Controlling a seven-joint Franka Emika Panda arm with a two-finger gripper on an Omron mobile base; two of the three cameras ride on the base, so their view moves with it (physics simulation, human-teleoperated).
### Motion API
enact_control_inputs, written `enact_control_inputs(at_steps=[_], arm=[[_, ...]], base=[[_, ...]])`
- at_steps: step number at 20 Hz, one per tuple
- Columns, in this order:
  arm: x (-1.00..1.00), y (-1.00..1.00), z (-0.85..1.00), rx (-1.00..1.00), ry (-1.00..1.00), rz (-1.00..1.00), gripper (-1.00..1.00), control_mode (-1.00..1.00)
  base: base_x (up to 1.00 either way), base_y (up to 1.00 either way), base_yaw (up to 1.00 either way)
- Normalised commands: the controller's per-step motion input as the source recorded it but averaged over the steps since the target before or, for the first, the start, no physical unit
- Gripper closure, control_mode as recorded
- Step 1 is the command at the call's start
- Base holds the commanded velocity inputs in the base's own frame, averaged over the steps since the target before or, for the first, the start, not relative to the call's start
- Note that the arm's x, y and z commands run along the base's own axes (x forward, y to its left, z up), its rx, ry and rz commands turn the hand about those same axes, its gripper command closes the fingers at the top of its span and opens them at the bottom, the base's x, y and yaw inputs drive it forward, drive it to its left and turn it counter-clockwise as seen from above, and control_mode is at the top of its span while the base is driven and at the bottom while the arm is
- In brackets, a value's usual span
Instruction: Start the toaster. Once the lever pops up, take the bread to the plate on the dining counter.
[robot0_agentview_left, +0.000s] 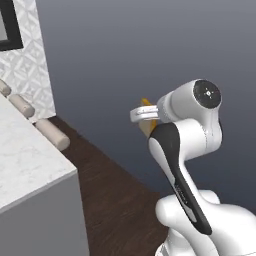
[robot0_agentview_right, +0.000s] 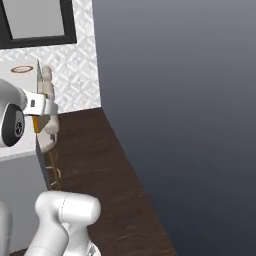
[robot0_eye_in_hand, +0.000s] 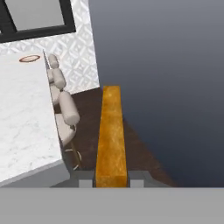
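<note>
i can read no text, label, brand or number on any surface here; markings on the arm are too blurred.

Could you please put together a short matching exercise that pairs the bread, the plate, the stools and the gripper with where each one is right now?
Things:
1. bread
2. plate
3. stools
4. gripper

Places or states:
A. lined up along the edge of the dining counter
B. shut on the slice, out over the dark wood floor
C. lying on the counter's far end
D. held edge-on between the fingers

Pairs: 1-D, 2-C, 3-A, 4-B
</note>
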Motion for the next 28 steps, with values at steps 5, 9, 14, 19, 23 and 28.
enact_control_inputs(at_steps=[5,9,14,19,23,28], arm=[[0.0,0.0,0.0,0.0,0.0,0.0,1.0,1.0],[0.0,0.0,0.0,0.0,0.0,0.0,1.0,1.0],[0.0,0.0,0.0,0.0,0.0,0.0,1.0,1.0],[0.0,0.0,0.0,0.0,0.0,0.0,1.0,1.0],[0.0,0.0,0.0,0.0,0.0,0.0,1.0,1.0],[0.0,0.0,0.0,0.0,0.0,0.0,1.0,1.0]], base=[[1.0,-0.46,0.47],[1.0,-0.32,0.52],[1.0,-0.17,0.49],[1.0,-0.31,0.29],[1.0,-0.44,0.21],[1.0,-0.42,0.17]])
